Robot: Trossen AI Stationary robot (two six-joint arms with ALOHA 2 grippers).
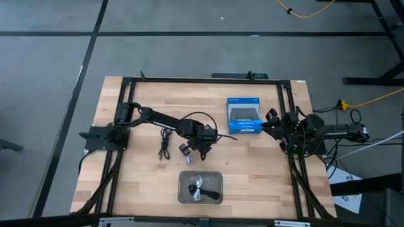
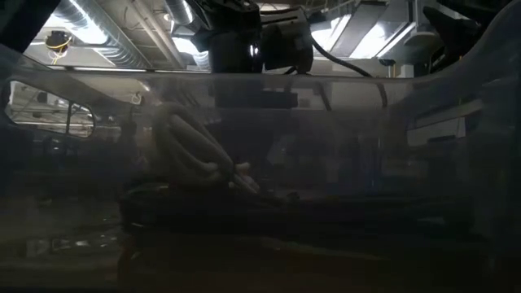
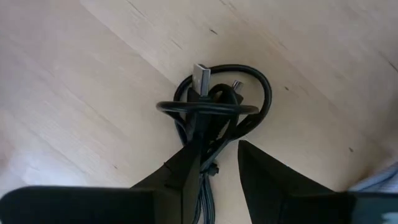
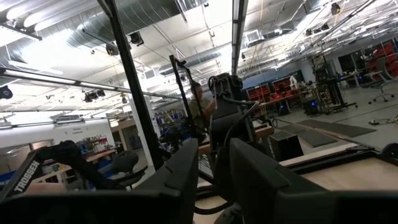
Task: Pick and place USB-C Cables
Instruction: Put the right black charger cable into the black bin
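Note:
My left gripper (image 1: pixel 191 146) (image 3: pixel 216 146) is over the table's middle, part open around a small black coiled USB cable (image 3: pixel 217 102) (image 1: pixel 185 150) with a silver plug. Another black cable (image 1: pixel 165 142) lies loose on the wood to its left. The clear tray (image 1: pixel 218 175) near the front edge holds a white cable (image 1: pixel 198 188) (image 2: pixel 191 150) and a black cable (image 1: pixel 211 192). My right gripper (image 1: pixel 273 120) (image 4: pixel 214 146) waits at the table's right side, slightly open and empty. My left gripper has the cable bundle's several strands (image 3: pixel 205 177) between its two fingers, coming from above and pointing down. The strands run along the gap. The coil and its silver plug (image 3: pixel 201 78) stick out beyond the fingertips. I cannot tell whether the coil is clear of the wood.
A blue box (image 1: pixel 245 115) lies on the table right of centre, between the two grippers. The black frame rails (image 1: pixel 202 80) run along the table's far edge and sides. Bare wood lies between the tray and my left gripper.

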